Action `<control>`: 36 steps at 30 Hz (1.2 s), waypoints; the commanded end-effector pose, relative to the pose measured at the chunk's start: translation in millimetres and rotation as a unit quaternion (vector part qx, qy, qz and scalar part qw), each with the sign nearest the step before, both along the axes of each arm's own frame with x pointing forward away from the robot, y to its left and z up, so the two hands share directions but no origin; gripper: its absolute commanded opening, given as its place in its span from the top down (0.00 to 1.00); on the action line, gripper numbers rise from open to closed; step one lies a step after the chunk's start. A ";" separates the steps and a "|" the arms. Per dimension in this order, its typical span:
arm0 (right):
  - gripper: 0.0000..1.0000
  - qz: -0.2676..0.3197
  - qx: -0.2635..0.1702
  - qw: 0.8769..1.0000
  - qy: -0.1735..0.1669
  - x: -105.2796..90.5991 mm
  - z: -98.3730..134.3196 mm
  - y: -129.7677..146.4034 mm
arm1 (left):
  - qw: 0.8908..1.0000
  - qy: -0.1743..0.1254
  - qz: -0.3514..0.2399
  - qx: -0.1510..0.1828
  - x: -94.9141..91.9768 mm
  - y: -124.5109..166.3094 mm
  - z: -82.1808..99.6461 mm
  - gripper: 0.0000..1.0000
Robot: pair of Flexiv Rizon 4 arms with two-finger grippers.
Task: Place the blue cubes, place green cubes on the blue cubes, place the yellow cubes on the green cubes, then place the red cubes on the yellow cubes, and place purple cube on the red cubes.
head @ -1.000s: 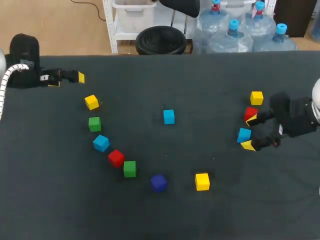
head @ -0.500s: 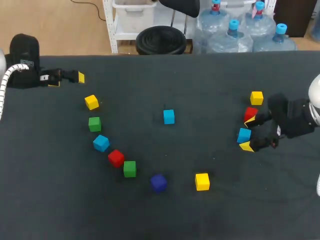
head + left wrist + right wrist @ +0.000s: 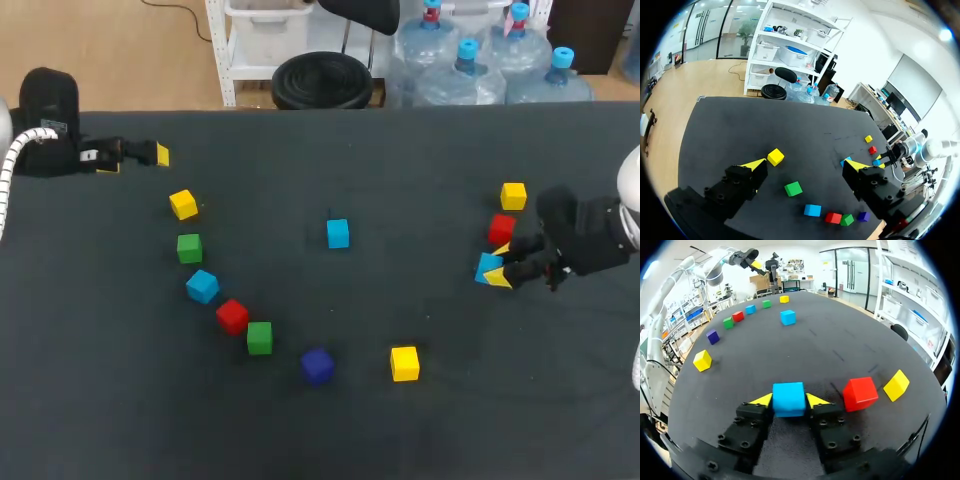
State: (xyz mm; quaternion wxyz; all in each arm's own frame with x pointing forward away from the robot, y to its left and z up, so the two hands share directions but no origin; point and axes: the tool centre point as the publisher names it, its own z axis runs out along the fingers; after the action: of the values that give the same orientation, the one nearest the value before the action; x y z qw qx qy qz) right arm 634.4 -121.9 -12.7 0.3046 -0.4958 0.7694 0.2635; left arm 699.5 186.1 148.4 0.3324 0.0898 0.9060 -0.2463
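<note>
Black table (image 3: 400, 170), right side: right gripper (image 3: 498, 264) clamped from two sides on a small blue cube (image 3: 788, 398), with a red cube (image 3: 860, 393) just beside it and a yellow cube (image 3: 896, 385) beyond. Left gripper (image 3: 806, 165), far-left corner: fingers (image 3: 754, 166) spread apart.

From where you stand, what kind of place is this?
Probably a robot test bench: a black table, scattered coloured cubes, my right end effector shut on a blue cube.

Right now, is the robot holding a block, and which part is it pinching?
Yes: the right gripper pinches a blue cube by two opposite side faces with its fingers. The left gripper holds nothing.
</note>
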 end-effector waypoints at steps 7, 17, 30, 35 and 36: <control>1.00 0.004 -0.004 1.000 -0.008 5.8 10.8 -1.5 | 1.000 0.002 0.002 0.003 0.3 -0.9 1.2 0.00; 1.00 0.090 -0.022 0.996 -0.008 24.8 29.1 9.1 | 1.000 0.002 0.002 0.003 0.3 -0.9 1.2 0.00; 1.00 0.159 -0.034 0.986 -0.034 43.5 30.9 46.8 | 1.000 0.002 0.002 0.003 0.3 -0.9 1.2 0.00; 1.00 0.181 -0.045 0.981 -0.054 50.1 28.7 63.2 | 1.000 0.002 0.002 0.003 0.3 -0.9 1.2 0.00; 1.00 0.184 -0.047 0.980 -0.057 51.7 28.7 66.1 | 1.000 0.002 0.002 0.003 0.3 -0.9 1.2 0.00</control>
State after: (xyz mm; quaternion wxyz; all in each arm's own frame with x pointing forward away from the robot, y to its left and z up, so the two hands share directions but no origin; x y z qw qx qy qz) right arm 679.1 -66.2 19.8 0.2744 -0.6543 0.6582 0.2517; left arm 699.5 186.1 148.4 0.3324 0.0898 0.9060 -0.2463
